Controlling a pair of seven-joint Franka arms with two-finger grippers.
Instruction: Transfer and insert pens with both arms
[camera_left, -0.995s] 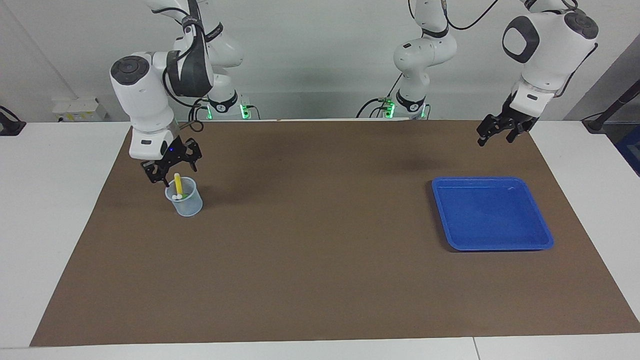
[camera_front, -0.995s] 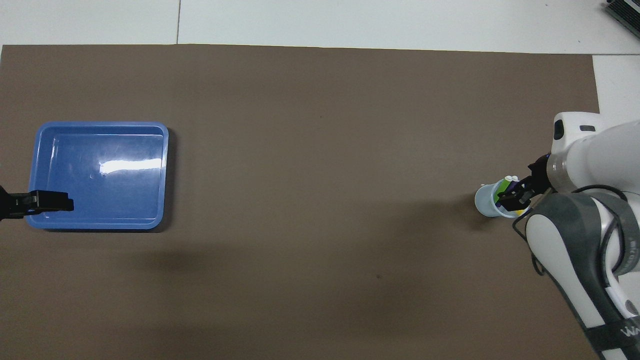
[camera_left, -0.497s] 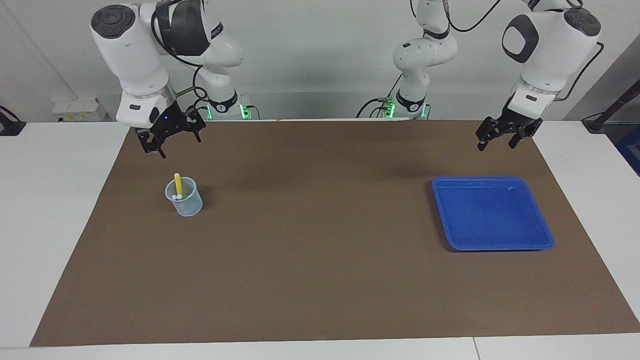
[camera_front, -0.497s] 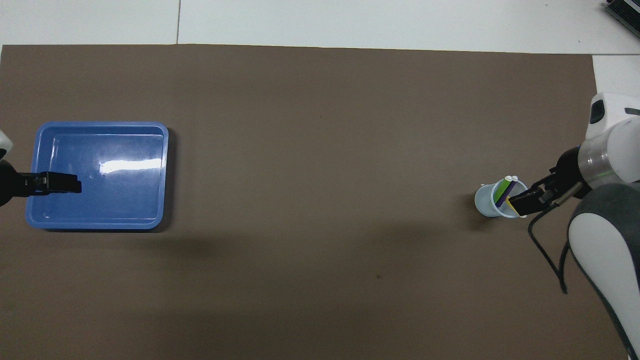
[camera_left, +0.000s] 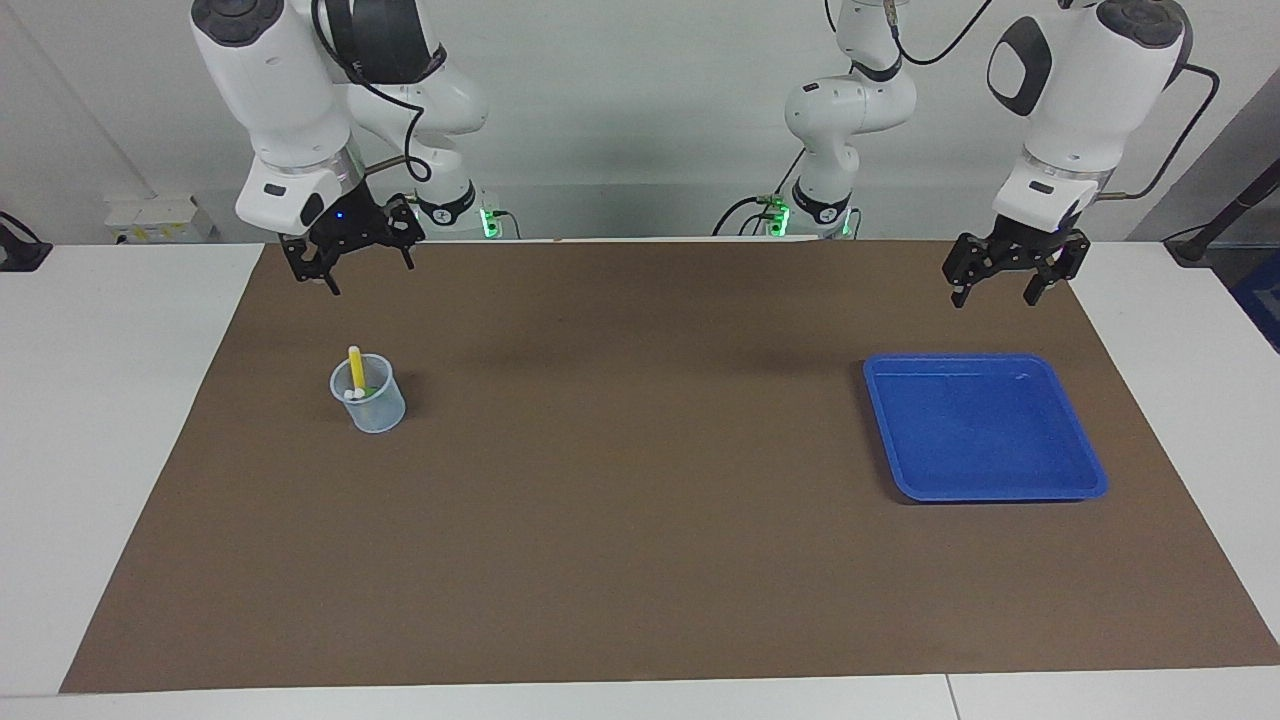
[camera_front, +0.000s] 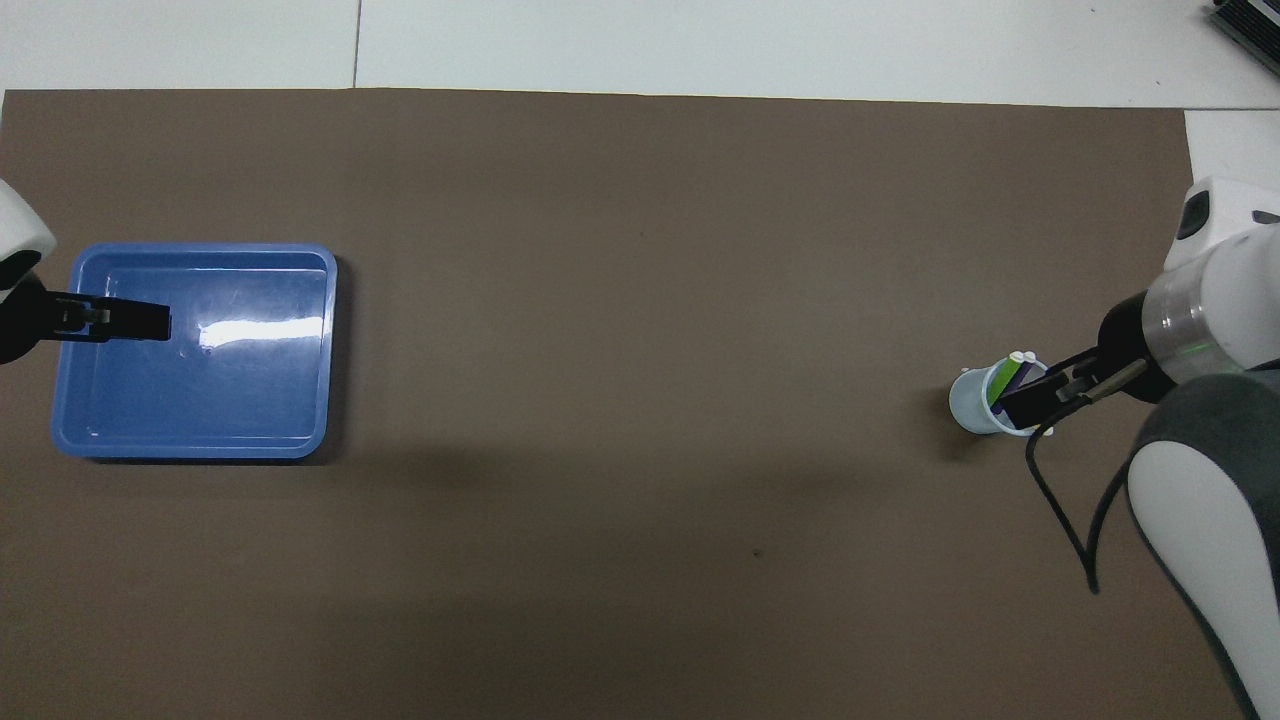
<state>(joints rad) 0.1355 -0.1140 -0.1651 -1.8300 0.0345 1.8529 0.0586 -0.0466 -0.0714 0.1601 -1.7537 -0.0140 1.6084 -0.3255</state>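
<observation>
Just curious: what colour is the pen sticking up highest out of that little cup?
Yellow pen, clearest in the facing view.

The tray (camera_left: 985, 427) is glossy blue plastic, the cup (camera_left: 369, 397) translucent plastic, the mat (camera_left: 640, 520) matt brown, the table (camera_left: 100, 400) smooth white.

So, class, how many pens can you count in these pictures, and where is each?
3, all standing in the clear cup: the yellow pen, purple pen and green pen. None shows elsewhere.
</observation>
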